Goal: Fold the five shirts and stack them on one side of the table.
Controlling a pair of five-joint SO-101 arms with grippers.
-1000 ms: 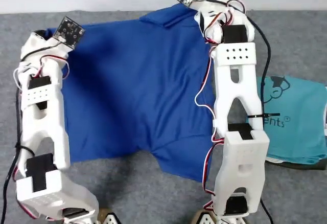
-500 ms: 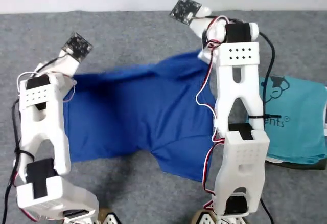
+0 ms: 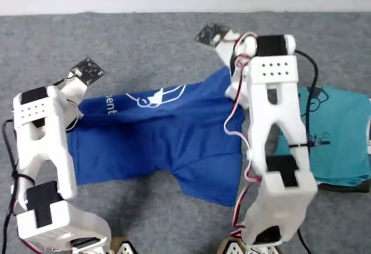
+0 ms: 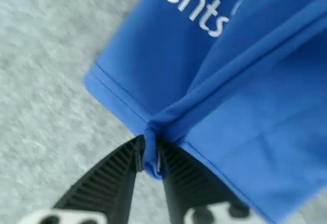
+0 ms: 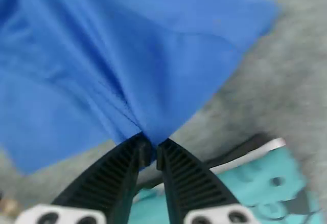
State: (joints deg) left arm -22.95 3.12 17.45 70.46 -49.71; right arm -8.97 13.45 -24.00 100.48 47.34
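2 arms at work on a blue shirt [image 3: 156, 138], which lay across the grey desk [image 3: 145, 39] with its far portion doubled back toward the arms' bases, so that a band of white print faced up. The left hand [image 4: 146, 155], seen from its own wrist, was pinching a bunched corner of the blue cloth between its black fingers [image 4: 112, 175], just beside a hemmed edge and above bare desk. The right hand [image 5: 149, 152] was likewise clamped on a gathered fold of the same shirt, with creases fanning away from the pinch. In the high view the left arm [image 3: 40, 144] stood at the shirt's left edge and the right arm [image 3: 272, 120] at its right edge, while a sleeve [image 3: 206, 181] spread flat on the desk between the 2 bases. A folded teal shirt [image 3: 342, 138] rested at the right side of the desk, just beside the blue one and partly hidden by the right arm; a dark layer [image 3: 339, 188] showed under its near edge.
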